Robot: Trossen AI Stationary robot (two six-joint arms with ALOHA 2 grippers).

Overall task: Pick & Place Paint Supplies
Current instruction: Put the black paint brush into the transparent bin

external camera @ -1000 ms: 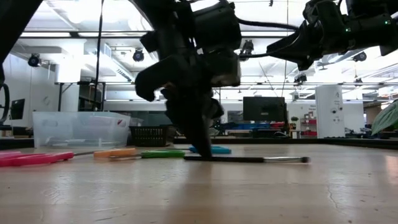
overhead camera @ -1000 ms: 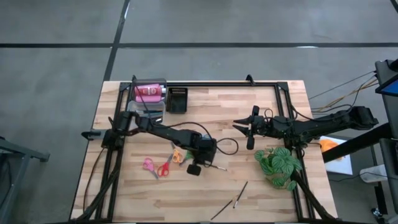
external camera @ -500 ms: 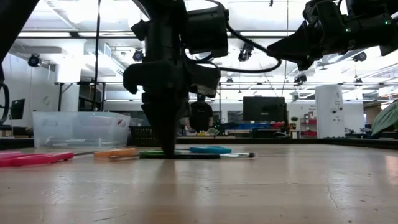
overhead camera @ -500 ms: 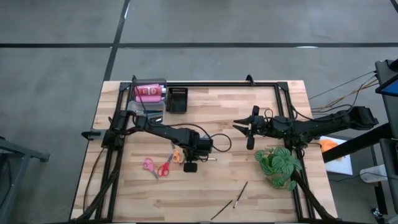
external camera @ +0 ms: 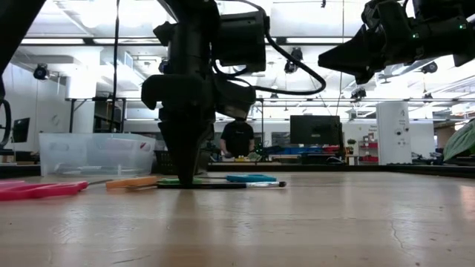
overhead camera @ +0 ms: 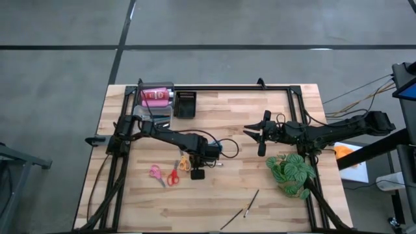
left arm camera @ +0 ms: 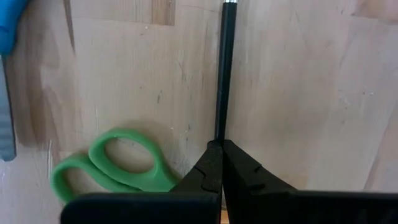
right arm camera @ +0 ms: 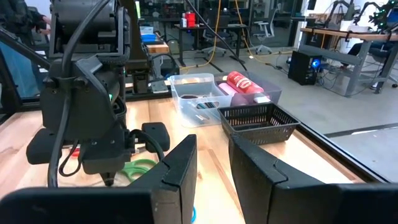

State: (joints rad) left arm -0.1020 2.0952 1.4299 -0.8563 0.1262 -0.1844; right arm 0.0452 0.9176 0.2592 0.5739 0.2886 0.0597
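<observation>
Black brush (left arm camera: 223, 74) lies flat on the table (overhead camera: 273, 195), its handle end pinched between your left gripper's (left arm camera: 221, 163) closed fingers, its long axis running straight ahead from them. Your left wrist view and the low view show that pinch and the green scissors (left arm camera: 118, 167) just beside the fingers. Your right gripper (right arm camera: 211, 163) hovers well apart, fingers slightly parted, holding nothing.

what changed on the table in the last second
The left gripper, shut on the black brush, dragged it along the tabletop toward the green scissors and the left side. The right gripper stayed raised near the plant; the pink scissors and loose brushes did not move.
</observation>
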